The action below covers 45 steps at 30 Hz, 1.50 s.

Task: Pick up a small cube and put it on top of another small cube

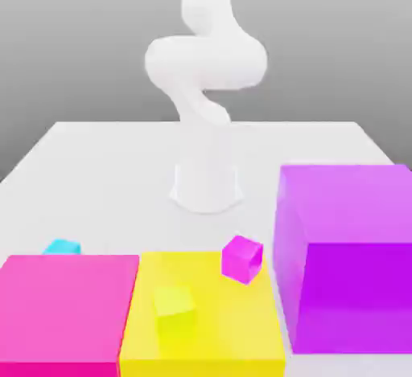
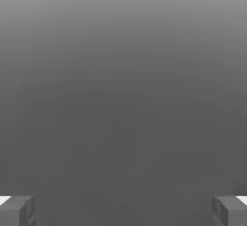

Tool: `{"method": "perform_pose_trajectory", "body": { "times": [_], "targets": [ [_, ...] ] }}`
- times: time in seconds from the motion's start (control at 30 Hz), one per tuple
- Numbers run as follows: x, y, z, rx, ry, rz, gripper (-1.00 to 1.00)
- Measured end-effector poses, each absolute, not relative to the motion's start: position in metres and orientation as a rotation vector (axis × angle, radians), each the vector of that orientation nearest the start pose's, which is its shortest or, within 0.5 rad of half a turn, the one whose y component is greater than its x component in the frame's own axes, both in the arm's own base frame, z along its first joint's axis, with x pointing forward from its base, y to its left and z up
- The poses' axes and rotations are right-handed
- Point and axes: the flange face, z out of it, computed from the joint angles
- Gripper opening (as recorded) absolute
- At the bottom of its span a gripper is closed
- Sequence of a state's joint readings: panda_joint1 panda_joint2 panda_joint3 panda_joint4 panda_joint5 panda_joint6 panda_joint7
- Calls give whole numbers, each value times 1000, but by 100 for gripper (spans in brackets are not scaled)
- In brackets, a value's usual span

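Pincer: two grey fingertips [image 2: 17, 210] sit far apart at opposite edges of the hand view, so the gripper [image 2: 123, 211] is spread wide and holds nothing.
Hand view: only blank grey backdrop lies between the fingers; no cube or table shows, so the hand seems pointed away from the work.
Exterior view, arm: the white robot arm [image 1: 205, 86] rises from its base at the back of the white table [image 1: 96, 158]; the hand itself is out of sight.
Exterior view, small cubes: a small magenta cube [image 1: 242, 259] is tilted at the far edge of the large yellow block [image 1: 209, 327]; a small yellow cube [image 1: 175, 312] rests on that block's top; a small cyan cube [image 1: 61, 247] peeks out behind the large pink block [image 1: 68, 311].
Risk, grasp: the tilted magenta cube could likely slip or skid off the edge if pinched off-square.
Risk, approach: the tall purple block [image 1: 346, 255] stands near it and could be struck on descent.
Risk, placing: a yellow cube on yellow is easy to misjudge.
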<state>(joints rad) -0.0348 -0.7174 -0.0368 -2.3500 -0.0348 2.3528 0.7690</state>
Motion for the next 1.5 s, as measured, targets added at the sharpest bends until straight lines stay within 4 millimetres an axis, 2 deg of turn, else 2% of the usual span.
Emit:
{"method": "perform_pose_trajectory", "body": {
  "times": [0.07, 0.13, 0.2, 0.3, 0.37, 0.47, 0.57, 0.6, 0.67, 0.77, 0.87, 0.9, 1.13, 1.33, 1.4, 1.5],
  "targets": [
    [401, -65, 612, -2574, 1162, -905, 0],
    [414, -98, 563, -2628, 1222, -830, 0],
    [418, -130, 516, -2674, 1277, -748, 0],
    [411, -176, 444, -2725, 1355, -612, 0],
    [397, -203, 397, -2748, 1403, -513, 0],
    [366, -238, 329, -2764, 1466, -357, 0],
    [324, -261, 265, -2758, 1518, -194, 0],
    [304, -271, 245, -2739, 1555, -140, 0],
    [275, -275, 209, -2724, 1570, -43, 0],
    [265, -276, 175, -2723, 1569, -6, 0],
    [263, -275, 146, -2724, 1569, -1, 0],
    [263, -275, 136, -2724, 1569, -1, -100],
    [262, -274, 134, -2722, 1569, 2, -100],
    [263, -275, 184, -2721, 1568, 1, -100],
    [258, -280, 193, -2688, 1606, 10, -100],
    [283, -274, 206, -2676, 1604, 17, -100]
  ]
}}
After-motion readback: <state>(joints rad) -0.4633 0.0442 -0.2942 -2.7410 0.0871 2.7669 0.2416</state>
